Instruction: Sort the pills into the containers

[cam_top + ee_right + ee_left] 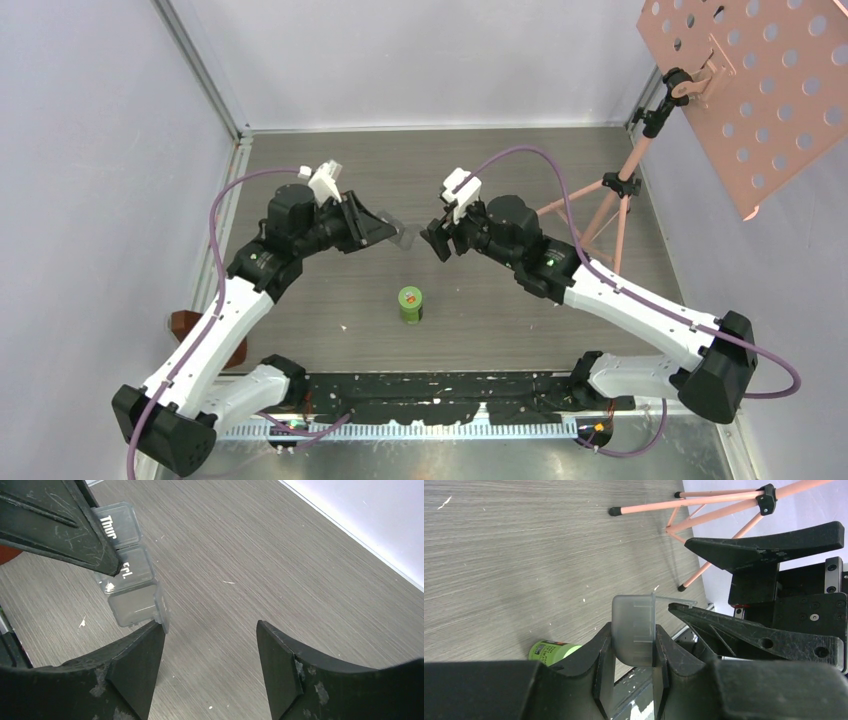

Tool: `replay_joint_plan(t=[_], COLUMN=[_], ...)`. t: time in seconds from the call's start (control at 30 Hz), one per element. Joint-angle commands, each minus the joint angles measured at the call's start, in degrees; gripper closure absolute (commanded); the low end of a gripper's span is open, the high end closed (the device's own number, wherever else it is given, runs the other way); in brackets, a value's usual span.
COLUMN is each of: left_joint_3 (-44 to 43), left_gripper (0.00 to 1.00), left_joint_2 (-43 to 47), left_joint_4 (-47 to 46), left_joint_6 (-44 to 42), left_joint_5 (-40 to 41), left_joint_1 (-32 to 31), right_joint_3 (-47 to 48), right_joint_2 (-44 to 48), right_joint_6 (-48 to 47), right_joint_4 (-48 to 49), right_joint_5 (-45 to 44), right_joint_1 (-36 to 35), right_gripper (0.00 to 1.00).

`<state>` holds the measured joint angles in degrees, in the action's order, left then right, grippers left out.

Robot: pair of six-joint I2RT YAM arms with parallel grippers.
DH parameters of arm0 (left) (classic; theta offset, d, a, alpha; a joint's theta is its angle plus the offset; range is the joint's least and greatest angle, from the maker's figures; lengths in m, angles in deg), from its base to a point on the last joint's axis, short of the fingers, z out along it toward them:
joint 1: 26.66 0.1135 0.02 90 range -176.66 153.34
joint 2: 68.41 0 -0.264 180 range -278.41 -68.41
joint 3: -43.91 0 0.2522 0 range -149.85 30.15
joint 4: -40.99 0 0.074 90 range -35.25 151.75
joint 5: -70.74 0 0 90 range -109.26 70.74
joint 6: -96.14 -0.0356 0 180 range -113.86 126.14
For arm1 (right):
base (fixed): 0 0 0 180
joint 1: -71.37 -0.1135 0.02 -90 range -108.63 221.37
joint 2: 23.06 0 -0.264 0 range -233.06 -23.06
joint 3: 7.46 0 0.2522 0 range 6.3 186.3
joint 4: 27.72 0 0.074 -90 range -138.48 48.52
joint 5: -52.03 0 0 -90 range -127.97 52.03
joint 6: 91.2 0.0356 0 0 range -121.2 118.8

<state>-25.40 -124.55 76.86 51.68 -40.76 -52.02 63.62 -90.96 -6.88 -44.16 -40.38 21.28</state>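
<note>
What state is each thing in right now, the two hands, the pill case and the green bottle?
Left hand: shut on the pill case, lifted off the table.
Pill case: translucent, held up, its end lid ajar.
Right hand: open, empty, beside the case.
Green bottle: upright on the table, apart from both hands.

Matt wood grain, clear plastic, scuffed black fingers

The grey table (500, 180) shows a matt wood-grain finish; the translucent, smooth plastic pill case (131, 582) bears white printed day labels (its end lid (634, 635) looks frosted); the black plastic fingers (280, 665) are scratched and dull; at 6 o'clock from the case, the small green bottle (410, 304) looks glossy.
</note>
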Motion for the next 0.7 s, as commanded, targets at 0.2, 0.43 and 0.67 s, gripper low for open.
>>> replay_joint_plan(t=[0.2, 0.43, 0.67], left_joint_3=[1.13, 2.27, 3.23], left_gripper=[1.00, 1.00, 1.00], left_joint_2=[0.93, 2.70, 3.46], left_joint_4=[-4.69, -5.84, -9.34], left_joint_6=[-1.34, -3.64, -2.96], left_joint_5=[-8.07, -9.98, -11.80], left_joint_1=[0.31, 0.32, 0.37], right_joint_3=[0.67, -1.71, -2.06], right_joint_2=[0.04, 0.86, -0.82], right_joint_6=[5.35, 13.86, 18.84], right_joint_4=[4.87, 8.47, 11.47], right_joint_5=[1.63, 9.94, 16.56], right_joint_1=[1.48, 5.96, 6.26], right_gripper=[0.26, 0.33, 0.39])
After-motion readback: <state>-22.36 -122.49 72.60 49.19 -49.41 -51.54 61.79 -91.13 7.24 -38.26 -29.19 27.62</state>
